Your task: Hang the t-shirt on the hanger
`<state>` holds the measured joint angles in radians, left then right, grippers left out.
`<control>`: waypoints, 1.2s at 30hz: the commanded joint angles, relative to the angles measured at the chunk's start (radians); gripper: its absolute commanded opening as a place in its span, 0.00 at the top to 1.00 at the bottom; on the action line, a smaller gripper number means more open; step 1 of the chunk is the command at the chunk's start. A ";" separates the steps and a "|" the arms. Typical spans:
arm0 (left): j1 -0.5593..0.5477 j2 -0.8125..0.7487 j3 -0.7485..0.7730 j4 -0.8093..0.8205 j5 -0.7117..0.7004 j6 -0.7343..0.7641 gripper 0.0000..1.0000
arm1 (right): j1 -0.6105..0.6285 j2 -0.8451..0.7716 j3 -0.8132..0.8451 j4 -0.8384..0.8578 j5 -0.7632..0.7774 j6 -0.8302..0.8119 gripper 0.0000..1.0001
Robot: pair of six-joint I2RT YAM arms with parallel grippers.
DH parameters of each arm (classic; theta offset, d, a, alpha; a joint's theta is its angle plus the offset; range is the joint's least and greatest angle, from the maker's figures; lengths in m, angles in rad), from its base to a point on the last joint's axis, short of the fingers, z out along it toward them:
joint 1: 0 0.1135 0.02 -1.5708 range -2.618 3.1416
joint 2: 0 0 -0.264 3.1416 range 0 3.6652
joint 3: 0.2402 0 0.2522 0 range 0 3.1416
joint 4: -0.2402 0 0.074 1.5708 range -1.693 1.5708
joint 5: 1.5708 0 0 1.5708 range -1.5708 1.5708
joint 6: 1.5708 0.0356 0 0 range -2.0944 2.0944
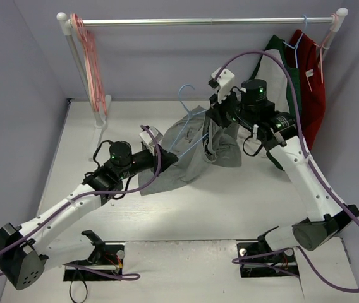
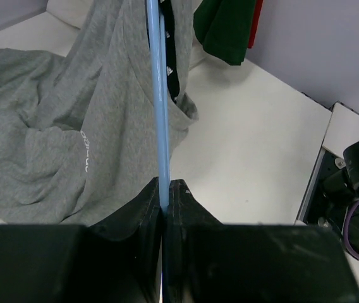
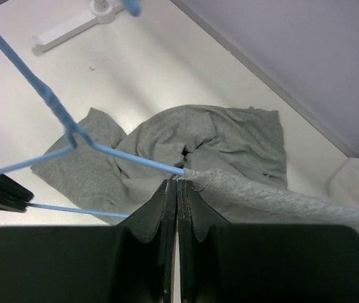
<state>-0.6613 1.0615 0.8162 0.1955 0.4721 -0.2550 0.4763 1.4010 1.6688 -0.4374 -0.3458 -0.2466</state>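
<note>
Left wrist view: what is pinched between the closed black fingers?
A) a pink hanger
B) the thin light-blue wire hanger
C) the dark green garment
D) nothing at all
B: the thin light-blue wire hanger runs straight down into the shut left gripper, with the heather-grey cotton t-shirt draped behind the wire.

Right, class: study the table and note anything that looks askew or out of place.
The hanger is tilted, only partly inside the t-shirt, which is bunched and crumpled on the table rather than draped squarely.
</note>
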 commanded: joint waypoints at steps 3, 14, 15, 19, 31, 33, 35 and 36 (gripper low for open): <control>-0.060 0.020 0.012 0.251 -0.068 -0.047 1.00 | 0.074 -0.004 0.006 0.097 0.025 0.061 1.00; -0.112 0.135 -0.015 0.478 -0.092 -0.093 1.00 | 0.240 0.015 0.016 0.143 0.136 0.113 1.00; -0.116 0.140 -0.020 0.517 -0.092 -0.099 1.00 | 0.248 0.015 0.016 0.152 0.148 0.116 1.00; -0.124 0.166 -0.086 0.657 -0.113 -0.131 1.00 | 0.262 0.024 0.022 0.140 0.151 0.107 0.97; -0.124 0.146 -0.163 0.757 -0.145 -0.138 1.00 | 0.219 -0.034 0.066 0.045 0.300 0.040 0.35; -0.123 0.141 -0.173 0.768 -0.154 -0.132 1.00 | 0.193 -0.051 0.084 0.025 0.303 0.024 0.35; -0.121 0.137 -0.178 0.769 -0.158 -0.129 1.00 | 0.167 -0.060 0.109 -0.006 0.300 0.004 0.37; -0.121 0.135 -0.183 0.768 -0.158 -0.127 1.00 | 0.130 -0.065 0.112 -0.018 0.297 -0.023 0.38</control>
<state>-0.7795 1.2499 0.6067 0.7815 0.3141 -0.3901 0.6796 1.4097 1.7081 -0.4797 -0.1207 -0.2077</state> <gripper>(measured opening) 0.062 0.630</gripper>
